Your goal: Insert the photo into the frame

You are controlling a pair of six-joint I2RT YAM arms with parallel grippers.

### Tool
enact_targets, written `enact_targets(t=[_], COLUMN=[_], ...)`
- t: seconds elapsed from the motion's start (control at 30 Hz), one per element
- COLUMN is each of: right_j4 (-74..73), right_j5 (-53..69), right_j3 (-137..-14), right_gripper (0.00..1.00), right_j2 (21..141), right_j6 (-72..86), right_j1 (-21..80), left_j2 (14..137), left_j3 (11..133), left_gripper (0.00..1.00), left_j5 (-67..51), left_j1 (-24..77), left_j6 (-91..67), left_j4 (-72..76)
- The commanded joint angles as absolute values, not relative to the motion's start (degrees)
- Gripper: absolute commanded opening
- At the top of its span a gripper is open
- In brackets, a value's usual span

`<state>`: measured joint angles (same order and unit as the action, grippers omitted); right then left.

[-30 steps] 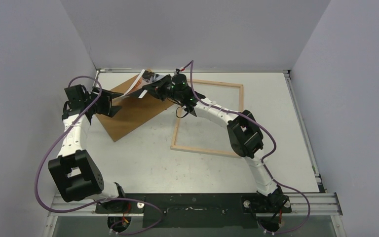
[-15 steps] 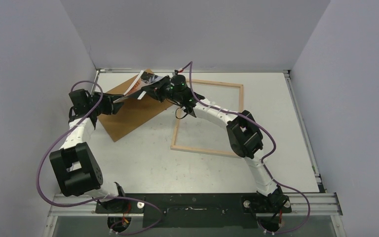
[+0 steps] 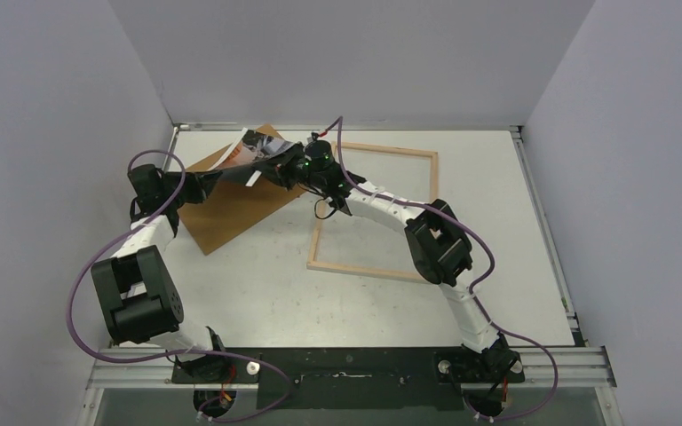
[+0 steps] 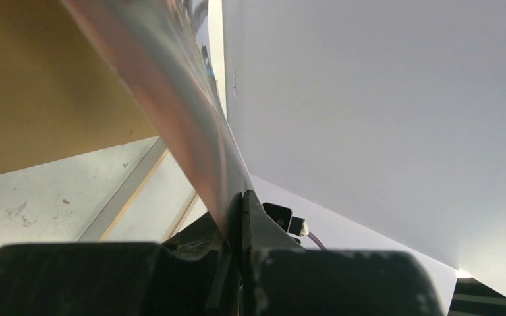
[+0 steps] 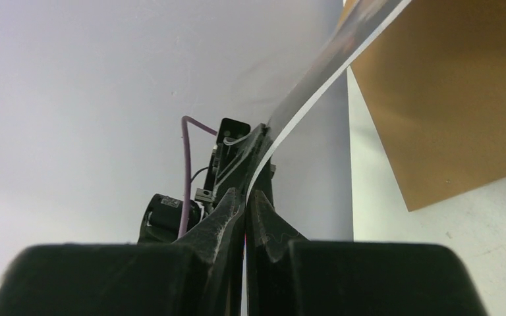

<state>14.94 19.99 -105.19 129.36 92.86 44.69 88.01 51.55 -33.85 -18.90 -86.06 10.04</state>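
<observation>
The photo (image 3: 245, 145) hangs bowed in the air over the brown hardboard sheet (image 3: 231, 213) at the back left. My left gripper (image 3: 223, 175) is shut on the photo's left edge, and my right gripper (image 3: 268, 165) is shut on its right edge. In the left wrist view the photo (image 4: 171, 92) curves down into the shut left gripper (image 4: 240, 201). In the right wrist view the photo's (image 5: 342, 49) edge runs into the shut right gripper (image 5: 246, 196). The pale wood frame (image 3: 368, 271) lies flat to the right, under the right arm.
The hardboard sheet (image 5: 448, 99) lies tilted on the table beneath the photo, its corner near the frame's left rim (image 3: 318, 232). Grey walls enclose the back and both sides. The back wall stands close behind the grippers.
My left gripper moved in toward the photo and closed on its left edge. The photo shifted a little left and bowed, with the right gripper still shut on it.
</observation>
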Motion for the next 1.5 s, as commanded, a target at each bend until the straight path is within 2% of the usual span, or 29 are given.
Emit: enact_targets(t=[0.0,0.07,0.13,0.17,0.27,0.3,0.4,0.63,0.8,0.97,1.23,1.47], right_j4=[18.74,18.80,18.99,19.28,20.28,21.05,23.62,18.83,2.24,3.58,-2.44,-2.65], right_j5=[20.92,21.04,21.38,21.51,21.35,21.20,21.50,25.53,23.54,18.97,22.41,20.54], right_j3=[-103.45,-103.20,-103.19,-103.08,-101.50,-100.60,-97.53,-93.67,-95.81,-90.84,-94.39,-98.59], right_gripper=[0.02,0.03,0.09,0.15,0.51,0.58,0.66,0.69,0.68,0.70,0.70,0.70], right_j2=[125.44,125.29,125.33,125.19,123.78,122.90,119.42,111.81,106.51,101.72,104.82,110.42], right_j6=[93.50,93.53,93.32,93.22,91.58,90.48,86.85,69.16,34.91,10.49,-13.17,-17.40], right_j1=[44.76,44.65,44.50,44.40,43.77,43.32,41.45,36.52,37.38,39.64,44.88,46.07], left_j2=[88.07,88.15,88.18,88.17,88.39,88.62,88.85,89.33,89.21,89.25,88.74,87.78], left_j3=[53.14,54.11,54.76,55.09,57.03,58.26,62.04,69.68,73.36,77.57,80.50,80.04], left_gripper=[0.00,0.00,0.00,0.00,0.00,0.00,0.00,0.00,0.00,0.00,0.00,0.00], left_j5=[-33.83,-33.99,-34.09,-34.18,-34.80,-35.07,-35.43,-37.28,-38.94,-40.50,-41.53,-41.87], left_j1=[-18.98,-18.98,-19.06,-19.07,-19.07,-19.07,-19.07,-19.07,-19.03,-19.07,-18.88,-18.81], left_j6=[-85.31,-84.36,-83.69,-83.48,-82.38,-81.66,-78.82,-76.14,-76.49,-76.49,-75.89,-75.83], left_j4=[12.50,10.07,8.64,7.99,4.81,2.52,-4.99,-17.97,-22.17,-23.46,-26.19,-27.15])
